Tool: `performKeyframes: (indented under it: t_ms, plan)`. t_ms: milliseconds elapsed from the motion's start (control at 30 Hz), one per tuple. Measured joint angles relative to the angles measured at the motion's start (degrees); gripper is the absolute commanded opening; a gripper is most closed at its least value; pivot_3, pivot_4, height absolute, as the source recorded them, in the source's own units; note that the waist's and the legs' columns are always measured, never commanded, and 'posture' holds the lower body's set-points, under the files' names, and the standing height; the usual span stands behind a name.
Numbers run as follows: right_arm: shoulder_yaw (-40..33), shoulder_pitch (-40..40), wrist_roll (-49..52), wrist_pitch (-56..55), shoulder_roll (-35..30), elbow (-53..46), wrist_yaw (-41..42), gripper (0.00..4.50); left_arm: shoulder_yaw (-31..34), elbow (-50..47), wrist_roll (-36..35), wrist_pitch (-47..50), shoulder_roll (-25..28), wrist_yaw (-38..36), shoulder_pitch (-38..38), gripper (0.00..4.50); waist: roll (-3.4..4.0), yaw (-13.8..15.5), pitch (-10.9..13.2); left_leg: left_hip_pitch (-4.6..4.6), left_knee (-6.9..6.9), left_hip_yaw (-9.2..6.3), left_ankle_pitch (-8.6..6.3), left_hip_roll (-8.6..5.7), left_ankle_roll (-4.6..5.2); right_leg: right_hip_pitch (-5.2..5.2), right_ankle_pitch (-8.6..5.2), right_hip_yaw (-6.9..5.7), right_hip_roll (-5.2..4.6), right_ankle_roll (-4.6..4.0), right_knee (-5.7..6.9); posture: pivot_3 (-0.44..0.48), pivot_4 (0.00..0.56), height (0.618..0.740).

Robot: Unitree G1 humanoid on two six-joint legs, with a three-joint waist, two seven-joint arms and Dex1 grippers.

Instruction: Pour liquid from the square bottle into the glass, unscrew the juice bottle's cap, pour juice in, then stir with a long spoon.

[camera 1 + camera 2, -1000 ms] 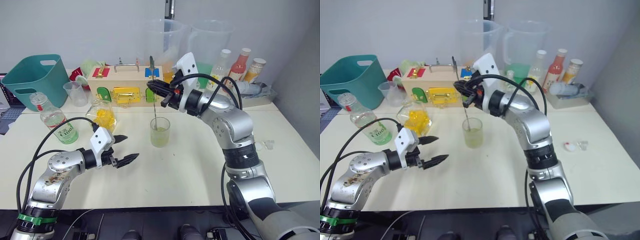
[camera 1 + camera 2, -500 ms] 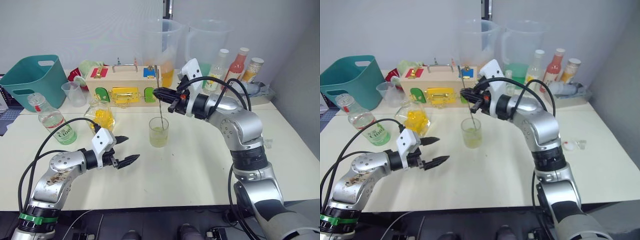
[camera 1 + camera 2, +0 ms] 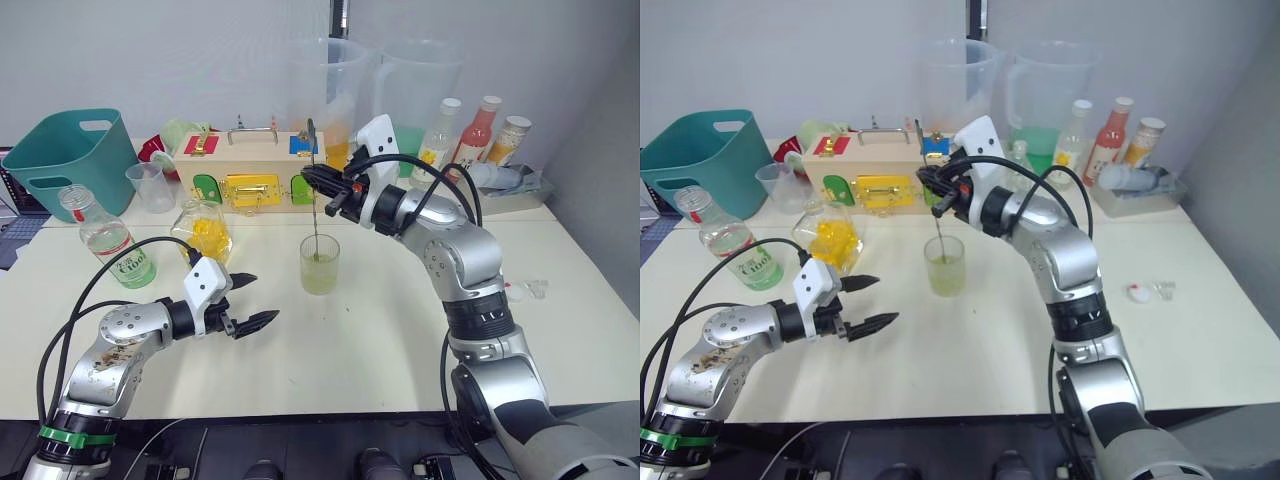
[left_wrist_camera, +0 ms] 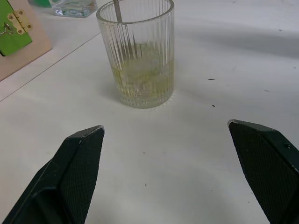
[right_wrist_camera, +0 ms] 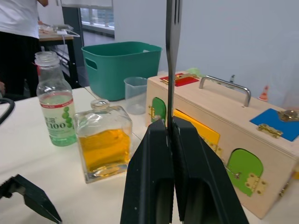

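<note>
Long spoon (image 3: 316, 215) in glass (image 3: 320, 264), pinched by right gripper (image 3: 322, 184).

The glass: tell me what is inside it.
The glass holds pale yellow-green liquid in its lower part, with the long spoon standing in it, gripped by the right end effector. The spoon's bowl is blurred by the liquid and ribbed wall.

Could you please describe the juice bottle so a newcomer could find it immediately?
Start at the teal bin at the table's far left. Just in front of it stands the juice bottle, left of the square bottle of orange liquid. It alone has a green-and-white label and no cap.
</note>
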Motion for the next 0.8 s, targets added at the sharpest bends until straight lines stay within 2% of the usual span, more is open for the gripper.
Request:
performKeyframes:
  t_ms: [167,333,533,800]
  plan:
    - [-0.65,0.91,5.13,7.23,-2.72,-5.75,4.22,0.0,0.0,-0.07,-0.03,-0.15,-0.35,-0.05,0.02,4.49,0.0,0.04,0.0,-0.01,0.0,-0.01,0.0,0.01,0.0,0.01,0.0,-0.01,0.0,0.0,0.0,0.0,0.15,0.74]
    - [-1.26,1.58,8.72,10.75,-2.42,-8.15,5.09,0.0,0.0,-0.07,-0.01,-0.98,-0.39,-0.21,0.02,4.49,0.0,-0.15,0.0,0.02,0.0,-0.01,0.0,0.03,0.0,0.01,0.0,0.0,0.03,0.0,0.0,0.0,0.15,0.74]
    - [-0.01,1.8,5.69,7.08,-0.25,-6.74,1.98,0.0,-0.06,-0.04,0.03,-1.12,-0.4,-0.27,0.01,4.49,0.0,-0.09,0.0,0.02,0.0,-0.01,0.0,0.02,0.0,0.0,0.0,0.0,0.02,0.0,0.01,0.0,0.15,0.74]
    - [2.28,1.68,0.24,2.08,-3.08,-3.06,2.2,0.0,-0.1,-0.03,0.06,-1.12,-0.39,-0.21,0.01,4.49,0.0,0.38,0.0,-0.01,0.0,0.0,0.0,-0.01,0.0,0.01,0.0,0.0,-0.01,0.0,-0.01,0.0,0.15,0.74]
